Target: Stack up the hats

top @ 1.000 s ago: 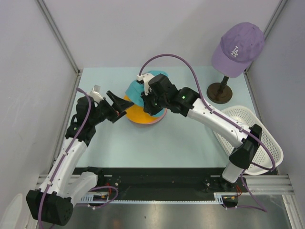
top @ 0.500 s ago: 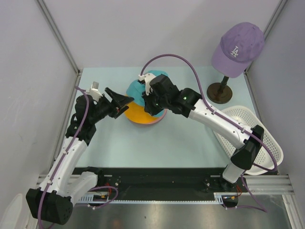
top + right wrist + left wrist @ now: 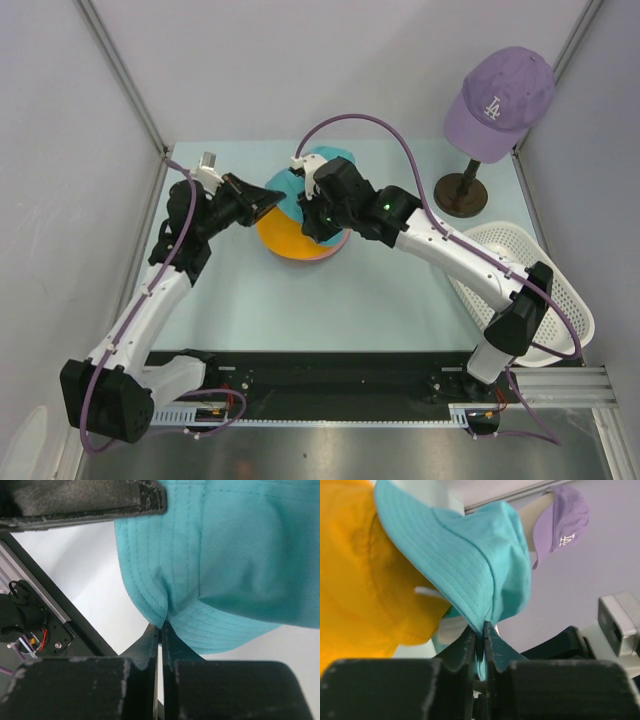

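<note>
Cap logo: we read white "LA" on the purple baseball cap [image 3: 567, 515], up and right of the fingers [image 3: 462, 647] of the left gripper [image 3: 481, 629].
Other text: we find none.

A pale blue-green table [image 3: 400, 290] carries three things. Near its middle lies a pile of hats, with an orange hat [image 3: 285, 240] over a pink brim [image 3: 338, 248] showing at the pile's lower edge. Far right stands a stand's round dark base [image 3: 461, 197]. A white mesh basket [image 3: 565, 290] rests tilted at the right edge

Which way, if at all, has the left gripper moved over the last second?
Yes. The left gripper went up the top view, toward the table's far edge, and closed on the teal hat brim.
</note>
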### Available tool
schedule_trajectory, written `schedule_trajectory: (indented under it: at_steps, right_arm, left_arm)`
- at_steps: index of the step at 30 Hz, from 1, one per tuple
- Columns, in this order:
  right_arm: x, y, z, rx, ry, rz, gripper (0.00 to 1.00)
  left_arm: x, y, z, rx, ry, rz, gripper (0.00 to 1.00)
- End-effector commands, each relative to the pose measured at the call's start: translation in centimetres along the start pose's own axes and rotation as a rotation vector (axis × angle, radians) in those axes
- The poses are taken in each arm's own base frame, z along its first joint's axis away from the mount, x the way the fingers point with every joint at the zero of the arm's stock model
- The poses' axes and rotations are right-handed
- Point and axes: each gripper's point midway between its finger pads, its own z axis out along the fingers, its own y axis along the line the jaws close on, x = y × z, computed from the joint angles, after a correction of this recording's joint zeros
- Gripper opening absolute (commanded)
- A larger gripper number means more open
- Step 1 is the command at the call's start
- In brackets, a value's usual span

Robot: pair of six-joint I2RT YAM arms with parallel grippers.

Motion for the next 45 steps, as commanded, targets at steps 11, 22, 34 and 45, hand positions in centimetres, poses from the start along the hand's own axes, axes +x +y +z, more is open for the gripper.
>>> schedule_trajectory:
  at_steps: [11, 22, 34, 45]
  right_arm:
    - [-2.2, -0.2, -1.2, 0.034, -0.080, 0.001, 0.22]
    - [-3.8, -2.6, -6.3, 0.082, -0.150, 0.050, 0.88]
    - [-7.9, -7.9, -9.7, -0.105, -0.367, 0.308, 0.83]
    - [-4.7, -11.0, -3.4, -0.220, -0.323, 0.404, 0.61]
  left_arm:
    - [-5.2, -1.9, -0.4, -0.055, -0.081, 0.319, 0.00]
    - [-4.1, 6.1, -1.7, -0.138, 0.011, 0.217, 0.00]
    - [-2.4, 13.5, -3.3, -0.263, 0.063, 0.188, 0.00]
    - [-1.3, 15.8, -2.5, -0.216, 0.113, 0.225, 0.00]
